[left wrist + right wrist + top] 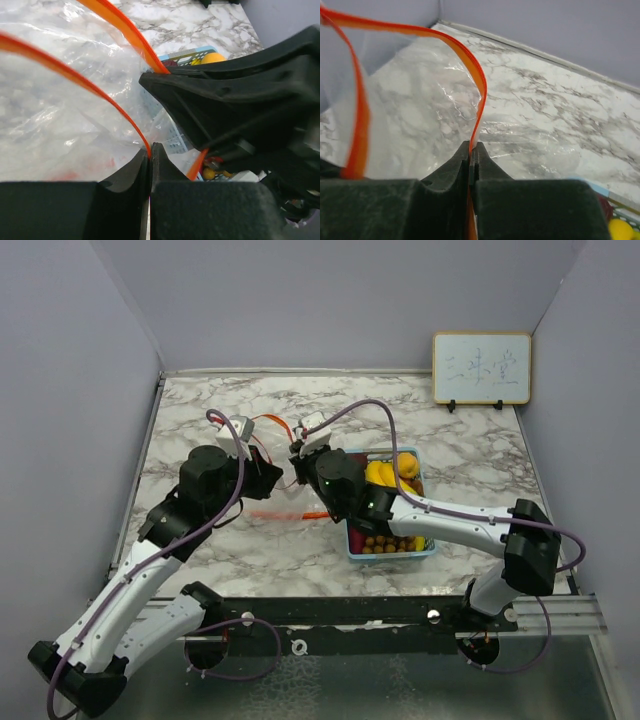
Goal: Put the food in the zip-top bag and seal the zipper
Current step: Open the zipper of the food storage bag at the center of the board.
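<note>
The clear zip-top bag [268, 445] with an orange zipper strip [290, 513] is held up between both grippers at the table's middle, its mouth open. My left gripper [272, 476] is shut on one zipper edge [125, 117]; its closed tips [150, 150] pinch the strip. My right gripper [298, 466] is shut on the other zipper edge [479, 90], strip between its tips [472, 147]. The food lies in the light-blue basket [430, 550]: yellow bananas [392, 470] and a brown berry cluster [385, 541]. The bag looks empty in the left wrist view [60, 100].
The basket stands right of the bag, under my right arm [440, 515]. A small whiteboard [481, 367] stands at the back right. Grey walls close the table on three sides. The right arm [240, 105] fills the left wrist view's right half.
</note>
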Tool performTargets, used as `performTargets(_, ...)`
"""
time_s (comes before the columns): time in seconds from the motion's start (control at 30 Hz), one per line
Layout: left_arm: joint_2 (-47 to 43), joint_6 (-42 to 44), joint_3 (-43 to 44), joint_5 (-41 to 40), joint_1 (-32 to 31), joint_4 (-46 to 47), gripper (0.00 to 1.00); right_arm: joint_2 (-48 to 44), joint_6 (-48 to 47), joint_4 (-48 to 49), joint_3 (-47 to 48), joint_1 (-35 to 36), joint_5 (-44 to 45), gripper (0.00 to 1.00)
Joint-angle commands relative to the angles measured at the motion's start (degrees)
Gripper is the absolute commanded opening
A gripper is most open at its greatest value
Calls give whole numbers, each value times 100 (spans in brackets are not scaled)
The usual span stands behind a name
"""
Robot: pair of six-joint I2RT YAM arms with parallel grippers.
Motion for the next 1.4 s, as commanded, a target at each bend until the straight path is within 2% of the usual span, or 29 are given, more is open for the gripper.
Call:
performTargets(0.0, -272, 532, 671, 444, 6, -774, 0, -70, 705, -536, -331, -184, 1577, 3)
performTargets(0.1, -369, 702, 918, 345, 7, -1419, 0, -262, 1532, -1158, -525, -533, 1755, 7)
performTargets(0.23, -468, 844, 974, 80, 5, -1813, 0, -410, 1748, -1252, -698, -674, 1372, 29)
performTargets(0.33, -416, 901, 878, -194, 9, -1820, 0, -588, 1209, -828, -899, -672, 222, 51)
performTargets(0.47, -227, 1066, 760, -299, 9, -1701, 0, -1163, 504, -185, -1407, -672, -1722, 70)
performTargets(0.53, -166, 1137, 678, -250, 7, -1625, 0, -1479, 384, -162, -1576, -669, -2097, 72)
performTargets(0.67, -126, 1254, 555, -104, 5, -1459, 0, -1857, 165, -313, -1523, -670, -2242, 77)
performTargets(0.8, -223, 1325, 359, 411, 11, -1090, 0, -1665, -42, -539, -1185, -668, -2394, 77)
performTargets(0.93, -267, 1340, 255, 838, 6, -815, 0, -1049, 2, -601, -749, -670, -2249, 76)
performTargets(1.07, -227, 1353, 282, 892, 8, -769, 0, -463, 172, -878, -231, -674, -1891, 74)
performTargets(1.17, -214, 1378, 321, 858, 10, -792, 0, -125, 306, -1219, 55, -668, -1505, 68)
performTargets(1.23, -207, 1391, 362, 849, 11, -858, 0, 17, 483, -1415, 118, -670, -992, 55)
performTargets(1.33, -171, 1420, 570, 727, 6, -1327, 0, 138, 859, -1615, 74, -680, 303, 24)
performTargets(1.37, -152, 1428, 697, 540, 10, -1553, 0, 168, 1009, -1704, 38, -695, 774, 20)
